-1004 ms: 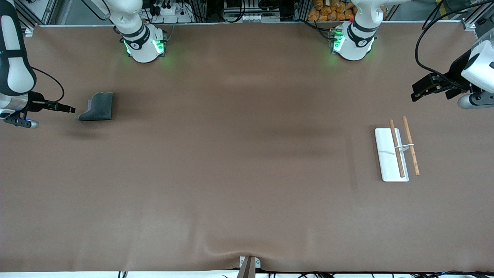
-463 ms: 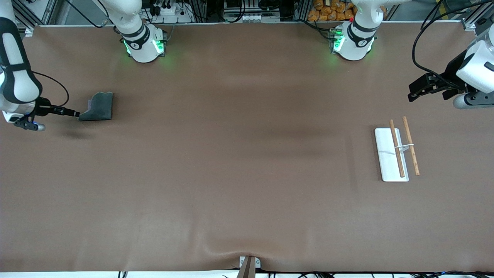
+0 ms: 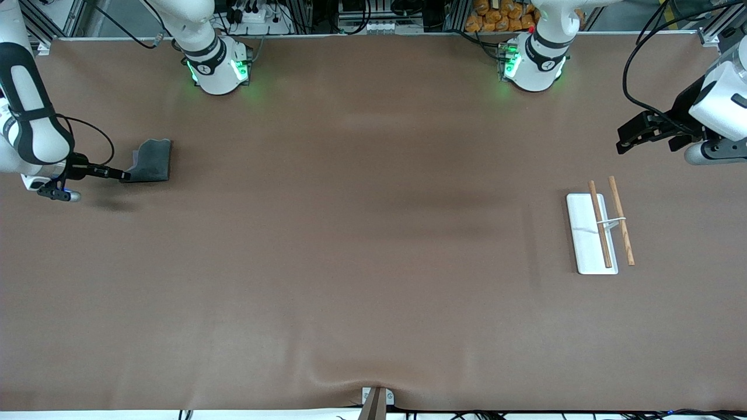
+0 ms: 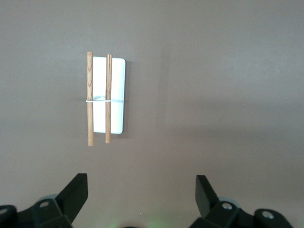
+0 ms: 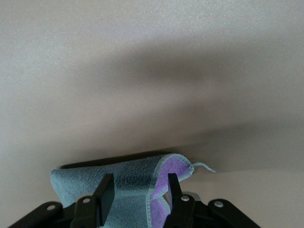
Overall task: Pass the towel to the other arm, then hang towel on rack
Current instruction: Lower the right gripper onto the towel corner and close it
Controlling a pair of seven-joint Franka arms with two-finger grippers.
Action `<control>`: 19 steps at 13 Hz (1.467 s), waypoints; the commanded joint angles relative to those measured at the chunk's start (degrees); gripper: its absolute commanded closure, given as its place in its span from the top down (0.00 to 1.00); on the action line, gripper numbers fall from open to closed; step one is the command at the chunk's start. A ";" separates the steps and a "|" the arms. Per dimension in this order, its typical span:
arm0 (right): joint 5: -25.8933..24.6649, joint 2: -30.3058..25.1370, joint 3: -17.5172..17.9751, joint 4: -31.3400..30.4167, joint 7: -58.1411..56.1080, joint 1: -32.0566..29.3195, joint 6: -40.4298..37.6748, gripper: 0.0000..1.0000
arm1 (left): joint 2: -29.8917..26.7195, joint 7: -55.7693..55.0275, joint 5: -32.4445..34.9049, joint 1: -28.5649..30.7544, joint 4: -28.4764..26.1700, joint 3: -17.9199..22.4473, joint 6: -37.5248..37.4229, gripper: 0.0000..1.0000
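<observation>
Two arms, and only one is anywhere near the job: my right gripper (image 3: 124, 174) is down at the right arm's end of the table, its tip at the corner of the towel (image 3: 150, 168), which lies flat on the table (image 3: 373, 262). In the right wrist view the fingers (image 5: 105, 192) stand a little apart with the towel's folded edge between them, not yet clamped as far as I can judge. So the cloth lies straight ahead of the fingers, and closing should take it. The left gripper (image 3: 630, 133) waits with fingers wide apart, over the left arm's end of the table, near the rack (image 3: 589, 233), whose rods run toward the front camera.
</observation>
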 commanded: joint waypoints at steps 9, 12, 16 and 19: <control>2.05 0.86 1.02 1.04 -1.31 -0.55 1.14 0.00 | -0.32 -0.03 0.41 0.32 -1.66 -0.20 0.51 1.00; 1.96 0.77 1.28 8.83 1.83 0.68 -10.33 0.00 | -0.32 0.06 0.41 0.32 -1.66 -0.20 0.51 1.00; 1.96 -0.54 1.64 14.04 8.69 3.75 -22.39 0.00 | -0.32 0.24 0.41 0.41 -1.66 -0.20 0.51 1.00; 1.96 -3.97 5.84 17.73 21.15 4.90 -32.05 0.00 | -0.41 0.33 0.41 0.50 -1.66 -0.20 0.51 1.00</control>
